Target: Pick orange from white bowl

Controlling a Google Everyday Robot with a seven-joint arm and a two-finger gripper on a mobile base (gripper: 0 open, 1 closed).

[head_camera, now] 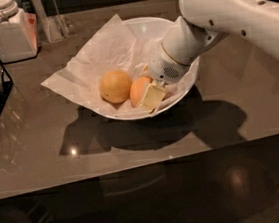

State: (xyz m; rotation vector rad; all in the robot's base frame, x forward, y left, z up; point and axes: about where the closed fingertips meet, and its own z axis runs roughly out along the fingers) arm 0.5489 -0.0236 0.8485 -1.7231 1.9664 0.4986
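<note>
One smooth, reddish orange sits in the white bowl, clasped by jaws.

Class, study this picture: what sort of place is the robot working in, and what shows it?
Likely a kitchen or pantry counter: a glossy dark countertop, a white lidded jar at the back, and a paper-lined white bowl. The gripper is down in the bowl, at the orange.

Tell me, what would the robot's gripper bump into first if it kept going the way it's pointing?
Probably the round, deep-orange fruit. The gripper points down-left inside the wide glossy white bowl, right against that fruit. Depth is unclear; the white paper lining lies just beneath.
</note>
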